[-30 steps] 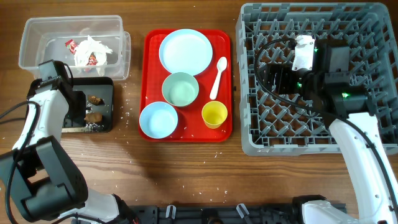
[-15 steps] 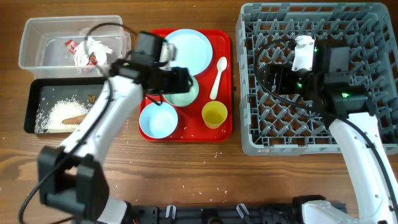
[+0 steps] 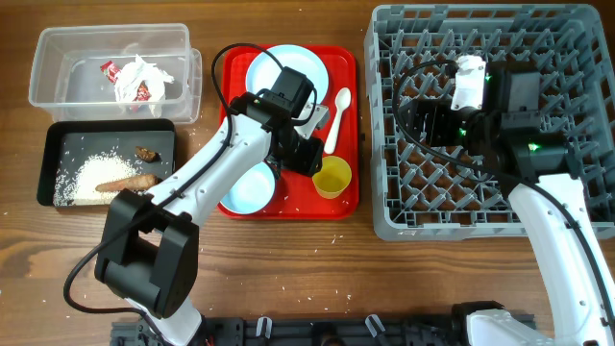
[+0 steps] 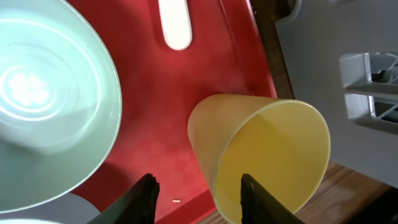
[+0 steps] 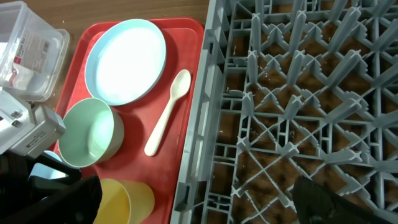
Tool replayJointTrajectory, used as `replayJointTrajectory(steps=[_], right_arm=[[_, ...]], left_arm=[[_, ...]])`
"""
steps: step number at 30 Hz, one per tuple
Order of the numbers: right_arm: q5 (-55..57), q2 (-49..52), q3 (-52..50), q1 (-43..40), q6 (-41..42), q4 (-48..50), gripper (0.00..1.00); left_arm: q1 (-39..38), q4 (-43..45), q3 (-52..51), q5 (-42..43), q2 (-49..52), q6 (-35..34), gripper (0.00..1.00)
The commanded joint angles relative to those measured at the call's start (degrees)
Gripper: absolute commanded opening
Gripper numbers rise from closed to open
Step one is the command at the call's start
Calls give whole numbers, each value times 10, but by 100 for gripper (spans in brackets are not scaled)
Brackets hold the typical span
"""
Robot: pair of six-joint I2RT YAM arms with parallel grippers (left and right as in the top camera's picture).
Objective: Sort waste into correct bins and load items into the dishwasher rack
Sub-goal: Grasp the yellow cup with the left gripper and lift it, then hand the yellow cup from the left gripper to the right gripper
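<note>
Shifted off the pale green bowl (image 4: pixel 43 93), left gripper (image 4: pixel 196 186) now straddles with spread jaws one wall of the yellow cup (image 3: pixel 332 177) at the red tray's (image 3: pixel 350 135) front right corner; an off-centre closure could tip it.

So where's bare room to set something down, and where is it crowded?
Free: the wood in front of the red tray and rack. The rack holds no dishes, though the right arm hangs over it. Crowded: the red tray, full of dishes, left gripper at the yellow cup.
</note>
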Motion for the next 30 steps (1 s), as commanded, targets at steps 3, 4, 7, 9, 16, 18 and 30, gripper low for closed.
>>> replayJointTrajectory(steps=[3,4,7,9,16,18,30], right_arm=[[-8,7,15,0,10,-5,100],[-8,7,15,0,10,-5,100],[-8,7,15,0,9,-4,100],[-8,7,15,0,10,-4,100],[-30,7,15,0,33,4,100],[-93,7,15,0,21,21,100],[-609,138,15,2,98,382,100]], left_arm=[[-5,4,8,-1,26,16,40],[-5,4,8,-1,30,16,40],[-8,4,8,-1,40,16,29],[-9,9,8,-1,40,16,9],[8,7,13,31,24,-30,4],[37,4,18,104,1,-30,4],[254,127,18,665,-45,-90,4]])
